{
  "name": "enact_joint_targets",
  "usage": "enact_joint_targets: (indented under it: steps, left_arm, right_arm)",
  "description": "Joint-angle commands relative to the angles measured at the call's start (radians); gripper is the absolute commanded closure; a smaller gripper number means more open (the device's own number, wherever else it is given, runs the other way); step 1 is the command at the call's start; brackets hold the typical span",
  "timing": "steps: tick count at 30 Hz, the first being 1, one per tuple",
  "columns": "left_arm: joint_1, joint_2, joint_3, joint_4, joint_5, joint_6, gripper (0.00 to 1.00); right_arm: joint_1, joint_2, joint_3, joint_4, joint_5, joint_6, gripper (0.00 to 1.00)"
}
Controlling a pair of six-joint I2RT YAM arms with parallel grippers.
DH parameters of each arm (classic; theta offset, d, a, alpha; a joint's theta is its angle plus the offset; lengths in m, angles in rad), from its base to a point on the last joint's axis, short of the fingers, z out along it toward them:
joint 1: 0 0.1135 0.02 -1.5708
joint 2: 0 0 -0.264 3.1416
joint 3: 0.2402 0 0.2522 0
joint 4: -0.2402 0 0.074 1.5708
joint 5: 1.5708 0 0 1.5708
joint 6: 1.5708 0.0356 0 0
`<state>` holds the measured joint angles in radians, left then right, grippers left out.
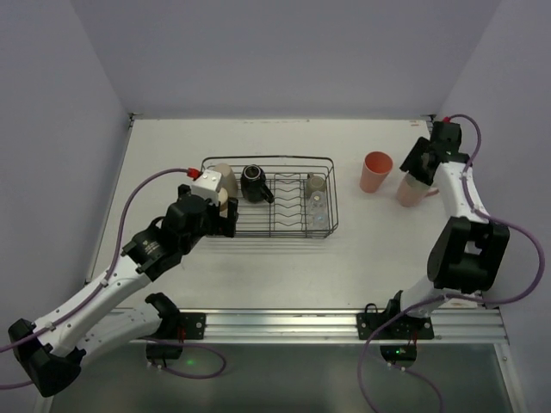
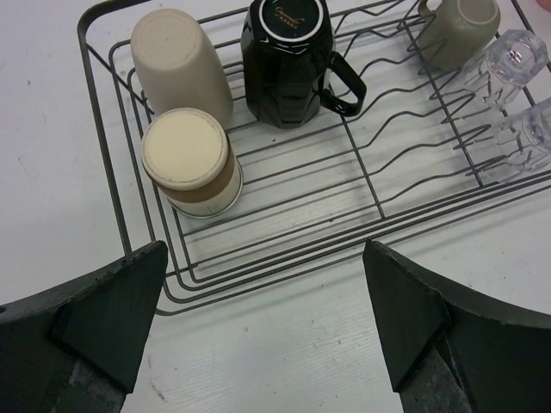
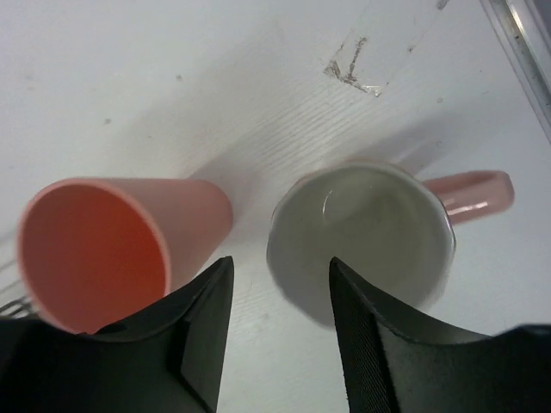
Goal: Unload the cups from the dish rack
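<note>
The left gripper's (image 2: 264, 255) jaws stand wide apart and empty, above the near-left corner of the dish rack (image 1: 284, 219). The right gripper's (image 3: 281, 267) jaws are apart too, gripping nothing, over the pale pink mug (image 3: 362, 237). The mug stands upright on the tabletop (image 1: 258, 267) to the right of the rack, just beside the coral-pink tumbler (image 3: 112, 249).

I judge two cups unloaded. To be unloaded from the rack:
- a tan cup (image 2: 179, 64) and a cream-bottomed cup (image 2: 189, 163) at its left end
- the black mug (image 2: 288, 60) beside them
- a grey-olive cup (image 2: 461, 30) and clear glass (image 2: 512, 60) at its right end
</note>
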<state>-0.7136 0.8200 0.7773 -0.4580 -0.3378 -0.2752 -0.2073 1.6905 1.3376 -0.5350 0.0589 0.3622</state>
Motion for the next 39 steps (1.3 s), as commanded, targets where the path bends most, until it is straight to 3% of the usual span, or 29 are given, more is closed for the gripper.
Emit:
enact_joint_targets:
  steps: [1,6,11,17,25,39]
  left_arm:
    - [0.008,0.027,0.085,-0.015,-0.046,-0.035,0.00]
    - [0.008,0.097,0.117,0.008,-0.084,-0.100,0.00]
    - [0.011,0.247,0.152,0.068,-0.185,-0.148,0.00]
    - [0.117,0.376,0.148,0.169,-0.182,-0.183,0.03]
    - [0.174,0.524,0.165,0.217,-0.173,-0.164,0.06]
    - [0.190,0.642,0.119,0.295,-0.210,-0.170,0.11]
  right_arm:
    - [0.003,-0.228,-0.050,0.064,-0.053,0.037,0.48]
    - [0.012,-0.469,-0.231,0.164,-0.160,0.084,0.39]
    - [0.072,-0.705,-0.476,0.380,-0.313,0.176,0.36]
    - [0.198,-0.889,-0.659,0.480,-0.393,0.198,0.35]
    - [0.238,-0.916,-0.729,0.529,-0.516,0.219,0.36]
    - [0.272,-0.931,-0.721,0.550,-0.570,0.244,0.36]
